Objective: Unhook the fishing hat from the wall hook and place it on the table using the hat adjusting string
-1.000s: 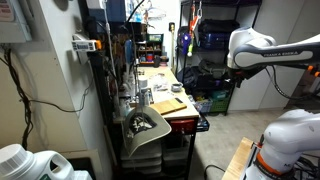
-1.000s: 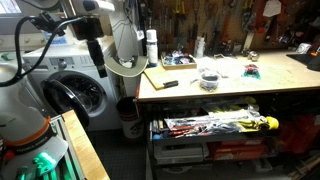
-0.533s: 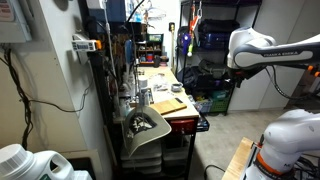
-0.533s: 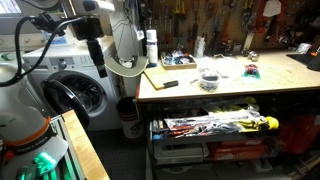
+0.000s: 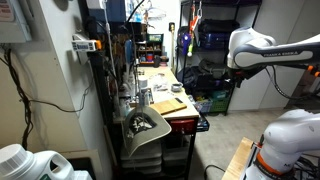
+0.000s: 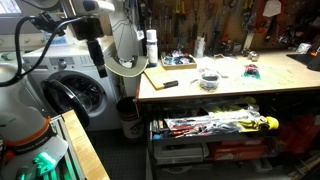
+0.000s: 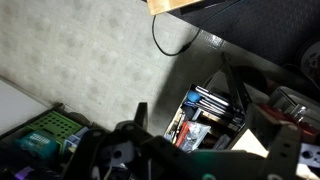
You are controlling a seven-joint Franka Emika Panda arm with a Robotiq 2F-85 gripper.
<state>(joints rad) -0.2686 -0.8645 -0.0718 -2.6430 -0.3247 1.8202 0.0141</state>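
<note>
Workshop clutter, nothing in motion.
A washing machine (image 6: pixel 75 90) stood beside an open drawer (image 6: pixel 212 137) crammed with tools. A white bottle (image 6: pixel 151 45) stood upright near a tan wooden board (image 6: pixel 165 77), and hand tools (image 6: pixel 200 12) hung along the back wall.

You cannot make out the string on the hat (image 5: pixel 146 124) in either exterior view: it is too thin, and what the hat hangs from is hidden behind it. In an exterior view the arm (image 5: pixel 268 50) runs off the picture's edge. The small things (image 6: pixel 208 78) on the table (image 6: pixel 270 80) are too small to name. In the wrist view the gripper (image 7: pixel 188 120) is a dark blur, cut off at the bottom.
</note>
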